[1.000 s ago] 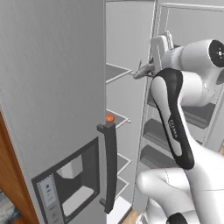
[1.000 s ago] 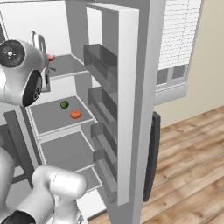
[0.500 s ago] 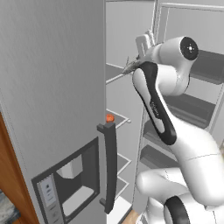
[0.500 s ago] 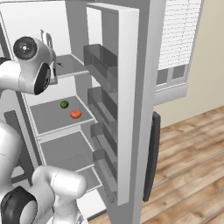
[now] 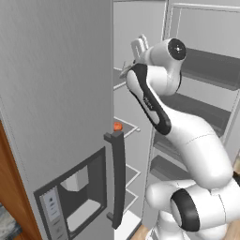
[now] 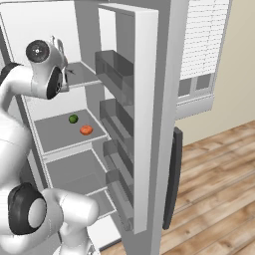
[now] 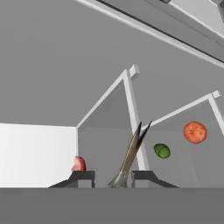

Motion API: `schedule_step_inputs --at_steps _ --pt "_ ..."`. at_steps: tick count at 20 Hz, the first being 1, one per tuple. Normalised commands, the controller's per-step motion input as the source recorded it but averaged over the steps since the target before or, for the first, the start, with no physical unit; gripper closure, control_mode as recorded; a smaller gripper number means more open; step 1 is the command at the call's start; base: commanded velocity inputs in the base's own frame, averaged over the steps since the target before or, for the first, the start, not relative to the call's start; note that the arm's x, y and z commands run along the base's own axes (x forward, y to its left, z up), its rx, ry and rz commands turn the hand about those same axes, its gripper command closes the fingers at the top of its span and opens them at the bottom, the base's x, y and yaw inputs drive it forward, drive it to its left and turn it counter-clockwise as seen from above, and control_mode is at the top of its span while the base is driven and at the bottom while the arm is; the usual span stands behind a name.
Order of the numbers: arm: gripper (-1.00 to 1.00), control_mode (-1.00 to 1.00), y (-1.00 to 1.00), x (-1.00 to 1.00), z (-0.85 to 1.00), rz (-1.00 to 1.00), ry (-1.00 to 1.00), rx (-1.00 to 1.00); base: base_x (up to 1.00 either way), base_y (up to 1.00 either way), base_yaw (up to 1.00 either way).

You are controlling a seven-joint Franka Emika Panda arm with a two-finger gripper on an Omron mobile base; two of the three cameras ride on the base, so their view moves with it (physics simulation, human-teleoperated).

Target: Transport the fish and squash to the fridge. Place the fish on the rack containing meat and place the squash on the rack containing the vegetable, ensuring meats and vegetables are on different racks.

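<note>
Jaws clamped on the fish (image 7: 131, 158), its forked tail projecting forward between them, inside the fridge (image 6: 149, 99).

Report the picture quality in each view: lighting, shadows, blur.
Left base view: flat, even rendered light, soft edges, no glare on the fridge door. Right base view: evenly lit shelves, squash crisp, faint shadow beneath. Hand view: fish in the gripper is sharp; the background is grey with white shelf edges and red and green produce.
</note>
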Motion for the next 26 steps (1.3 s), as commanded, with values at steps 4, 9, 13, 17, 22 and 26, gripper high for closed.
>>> schedule_step_inputs --at_steps 4,9,13,17,22,26 --pt "1.0 -1.0 0.03 0.7 -0.05 0.03 0.08 0.0 0.0 0.0 0.0" --pt "1.0 -1.0 0.15 0.69 -0.15 0.0 0.03 -0.01 0.0 0.0 0.0" --pt "1.0 -1.0 0.32 0.46 -0.28 0.0 0.0 -0.04 0.0 0.0 0.0" --pt "1.0 -1.0 0.23 0.37 -0.37 0.0 0.0 -0.01 0.0 0.0 0.0" --pt "1.0 -1.0 0.12 0.36 -0.35 0.0 0.0 0.0 0.0 0.0 0.0" --pt "1.0 -1.0 0.02 0.21 -0.39 0.03 0.01 0.0 0.0 0.0 0.0"
